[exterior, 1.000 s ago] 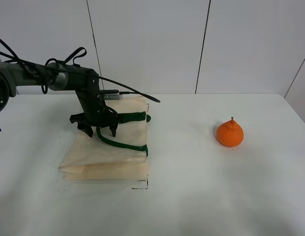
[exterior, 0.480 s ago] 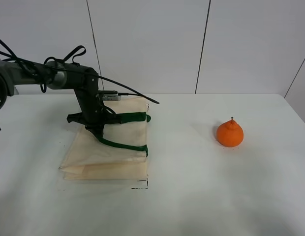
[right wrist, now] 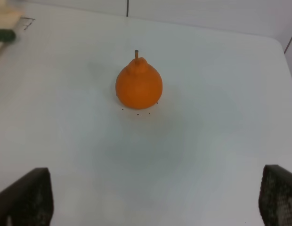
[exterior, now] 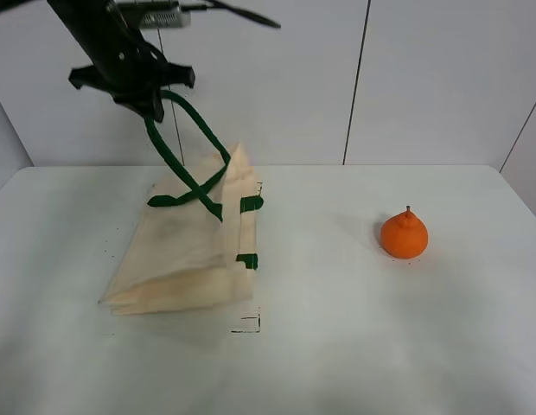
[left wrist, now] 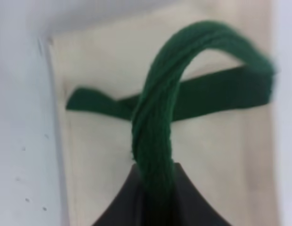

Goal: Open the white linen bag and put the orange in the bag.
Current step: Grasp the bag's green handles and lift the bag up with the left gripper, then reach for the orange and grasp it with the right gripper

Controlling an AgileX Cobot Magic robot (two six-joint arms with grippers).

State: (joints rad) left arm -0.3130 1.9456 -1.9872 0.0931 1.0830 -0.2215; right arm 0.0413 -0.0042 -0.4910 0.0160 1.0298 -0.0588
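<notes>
Cannot read any word, brand, number or sign in any view. On the pale box [exterior: 151, 15] mounted on the left arm, only faint marks, too small and blurred to make out. On the worktop [exterior: 354, 346], thin black corner marks [exterior: 248, 325], just beside the white linen bag [exterior: 186, 259]: plain lines, not letters or digits.

Counts, this moment:
- white linen bag [exterior: 186, 259]: 1
- orange [exterior: 404, 235]: 1
- green loop handle [left wrist: 153, 122]: 1 clearly seen
- short green tabs [exterior: 251, 204] on the bag's edge: 2
- table [exterior: 354, 354]: 1
- black corner marks [exterior: 248, 327] on the table: 2
- grippers: 2, the left gripper [exterior: 151, 108] and the right gripper [right wrist: 150, 197]
- dark fingertips [right wrist: 26, 197] of the right gripper: 2
</notes>
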